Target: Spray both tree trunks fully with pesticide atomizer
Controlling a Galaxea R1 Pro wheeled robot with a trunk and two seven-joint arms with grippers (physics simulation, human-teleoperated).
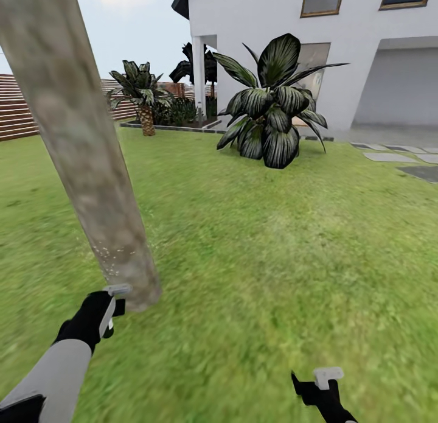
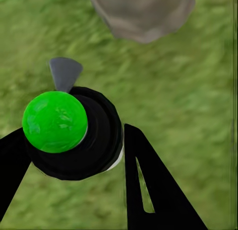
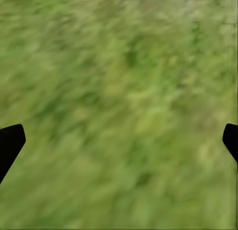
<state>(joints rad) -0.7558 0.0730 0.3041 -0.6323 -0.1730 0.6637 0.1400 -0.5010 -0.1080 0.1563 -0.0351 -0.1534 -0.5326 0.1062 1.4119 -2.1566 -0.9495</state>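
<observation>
Both my arms are low and reaching forward.

My left arm, grey-sleeved with a black wrist, ends in the black two-fingered left gripper (image 2: 74, 140), its fingers (image 2: 153, 185) clamped around the black atomizer with the green round cap (image 2: 54, 121). My black right gripper (image 3: 119, 140) hangs with its jaws spread wide, holding nothing.

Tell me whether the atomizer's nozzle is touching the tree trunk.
Apart. In the left wrist view, grass shows between the grey nozzle of the atomizer and the trunk.

White house (image 1: 292, 39), broad-leaved plant (image 1: 271, 106)
</observation>
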